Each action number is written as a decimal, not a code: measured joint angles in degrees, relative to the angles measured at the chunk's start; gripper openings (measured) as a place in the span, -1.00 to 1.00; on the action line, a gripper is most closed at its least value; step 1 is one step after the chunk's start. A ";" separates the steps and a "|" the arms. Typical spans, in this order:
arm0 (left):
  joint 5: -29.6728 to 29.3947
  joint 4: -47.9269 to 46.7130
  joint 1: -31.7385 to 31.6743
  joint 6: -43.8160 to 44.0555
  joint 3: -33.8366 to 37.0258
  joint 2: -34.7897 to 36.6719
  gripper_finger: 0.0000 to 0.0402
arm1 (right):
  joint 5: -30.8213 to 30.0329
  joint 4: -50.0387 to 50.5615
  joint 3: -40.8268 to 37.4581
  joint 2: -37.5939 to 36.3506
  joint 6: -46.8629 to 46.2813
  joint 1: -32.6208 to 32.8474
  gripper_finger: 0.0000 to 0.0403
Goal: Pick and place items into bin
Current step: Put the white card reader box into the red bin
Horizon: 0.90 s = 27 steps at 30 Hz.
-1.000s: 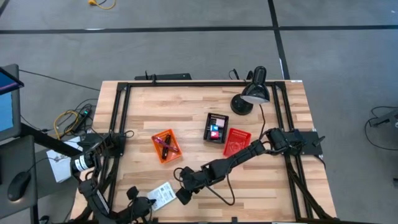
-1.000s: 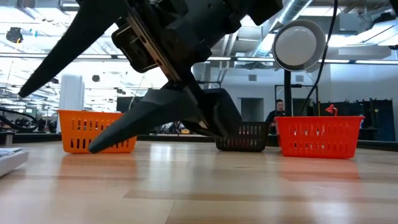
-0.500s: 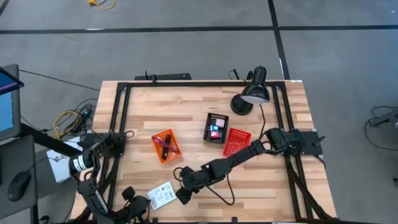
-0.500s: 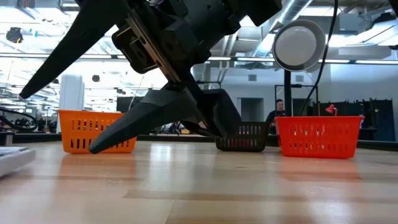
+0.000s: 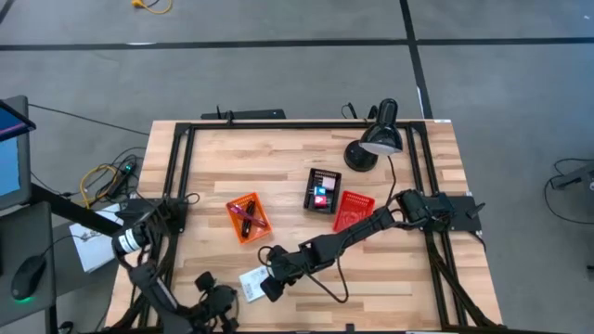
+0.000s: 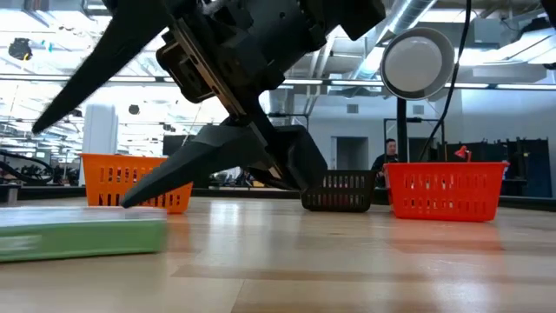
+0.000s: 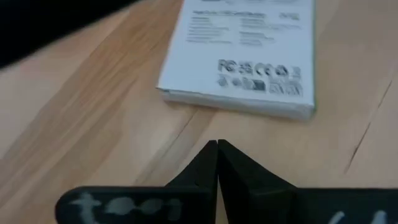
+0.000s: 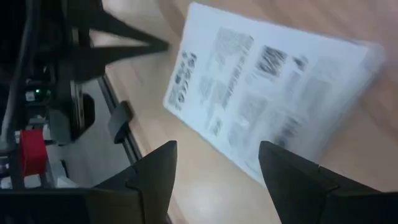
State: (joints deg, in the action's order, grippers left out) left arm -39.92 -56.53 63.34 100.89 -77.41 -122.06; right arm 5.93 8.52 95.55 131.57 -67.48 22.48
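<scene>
The white card-like packet (image 5: 251, 282) lies flat on the wood near the table's near edge; it also shows in the low view (image 6: 80, 239). My left gripper (image 5: 221, 301) is shut just to the packet's left. In the left wrist view its tips (image 7: 217, 144) point at the packet's printed face (image 7: 239, 56), with bare wood between. My right gripper (image 5: 268, 285) is open at the packet's right end. In the right wrist view its fingers (image 8: 217, 147) stand apart over the packet (image 8: 273, 93). The marker and purple pen lie in the orange basket (image 5: 248, 218).
A black basket (image 5: 322, 190) holding small cubes and a red basket (image 5: 352, 211) sit mid-table. The black desk lamp (image 5: 375, 144) stands toward the far right. A cable trails from the right arm. A person (image 6: 389, 162) stands far behind in the room.
The packet has slid along the table toward the right and lies closer to my right gripper. It now fills more of the low view's left side. My left gripper, still shut, has moved only a little.
</scene>
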 joint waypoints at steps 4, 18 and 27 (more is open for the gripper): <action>-1.80 3.30 -3.45 -6.43 0.61 0.00 -1.00 | 0.01 1.38 0.02 0.00 0.18 -0.17 0.11; -4.33 1.65 -3.03 -7.60 -0.84 0.04 -1.00 | 6.84 10.92 0.52 -2.58 6.46 0.81 0.11; -10.96 2.37 -2.26 -6.85 -1.05 0.04 -1.00 | 3.79 20.16 0.46 -2.62 1.09 1.82 0.11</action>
State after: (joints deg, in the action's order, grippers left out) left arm -50.88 -54.16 61.08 94.04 -78.47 -122.02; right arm 9.73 28.67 96.01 128.95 -66.40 24.30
